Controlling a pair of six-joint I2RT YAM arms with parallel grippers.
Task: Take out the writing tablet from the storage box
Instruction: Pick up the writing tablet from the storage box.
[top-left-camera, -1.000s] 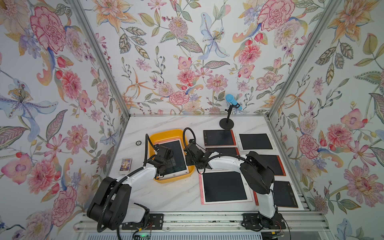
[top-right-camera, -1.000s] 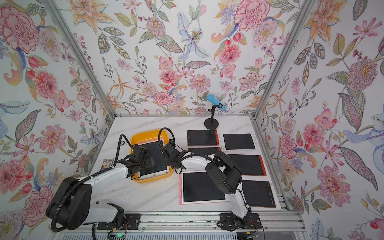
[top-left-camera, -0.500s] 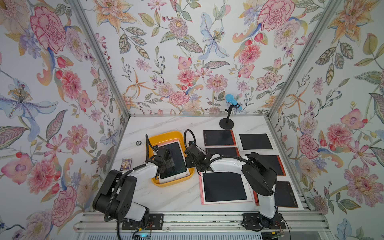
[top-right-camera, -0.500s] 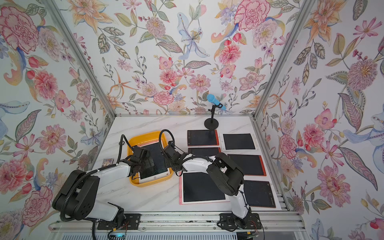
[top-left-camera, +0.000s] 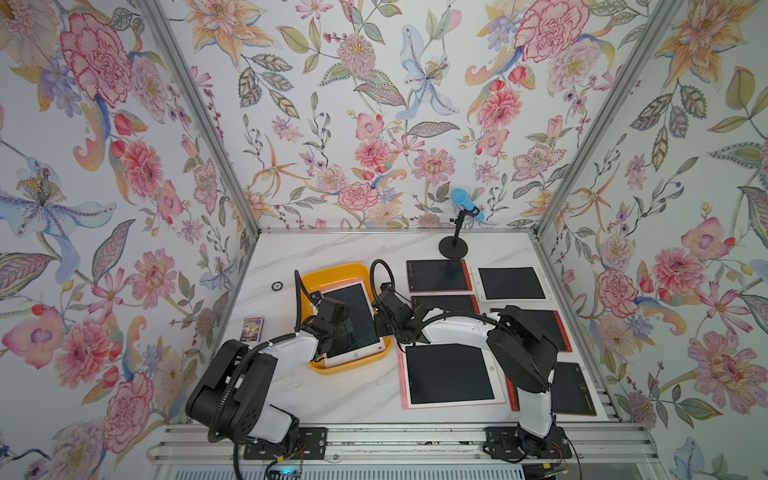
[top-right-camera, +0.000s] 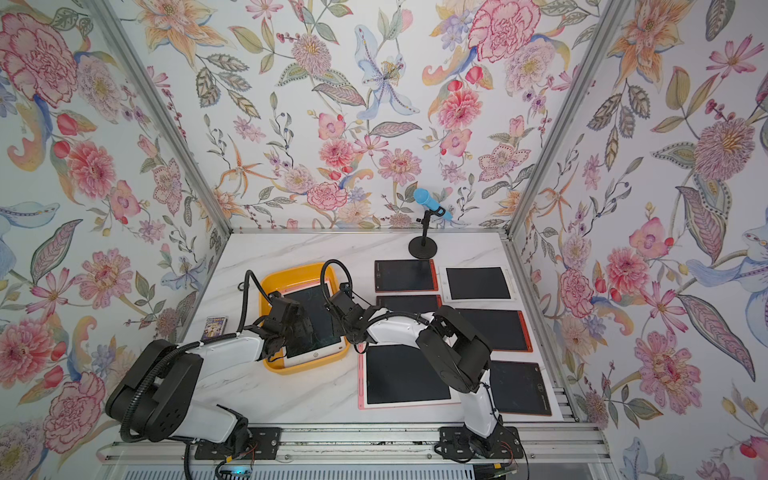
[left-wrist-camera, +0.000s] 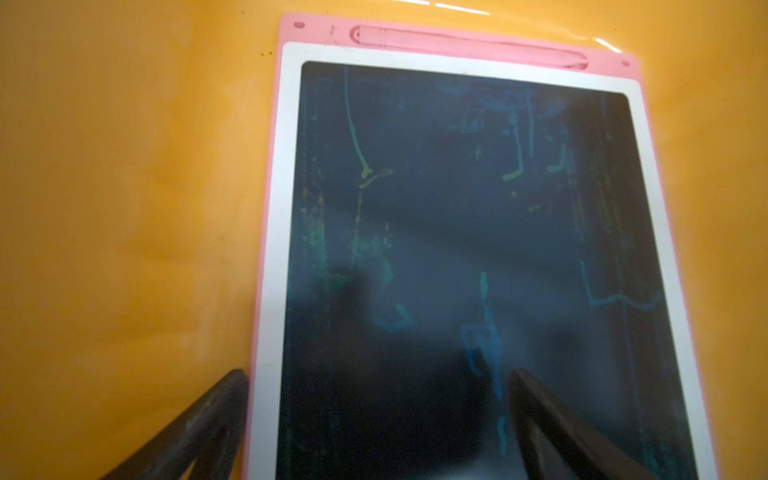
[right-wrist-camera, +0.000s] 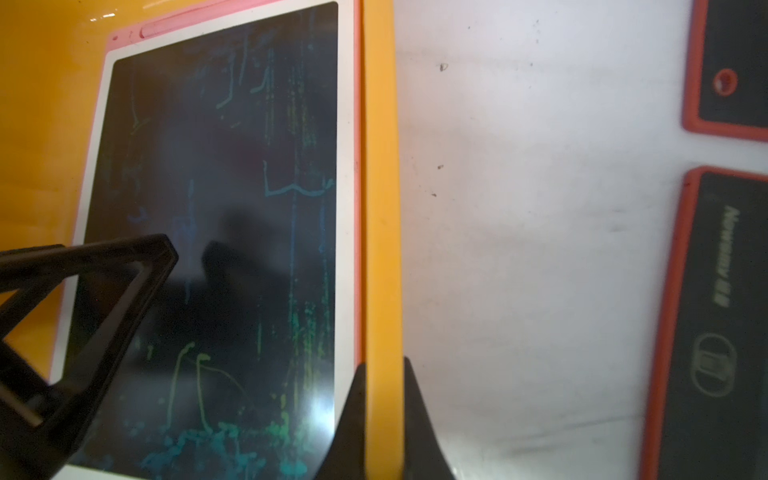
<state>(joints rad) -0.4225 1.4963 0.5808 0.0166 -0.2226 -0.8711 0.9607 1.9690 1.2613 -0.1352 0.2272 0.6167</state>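
The writing tablet (top-left-camera: 355, 309), pink-edged with a dark scribbled screen, lies in the yellow storage box (top-left-camera: 332, 269) on the bench (top-left-camera: 332, 399), with one long edge against a box wall. The left tool (left-wrist-camera: 378, 376) is spread wide across the tablet's other long edge, one finger over the box floor and one over the screen. The right tool (right-wrist-camera: 382, 370) is pinched narrow on that wall's rim. Other tablets (top-left-camera: 446, 374) lie beside the box.
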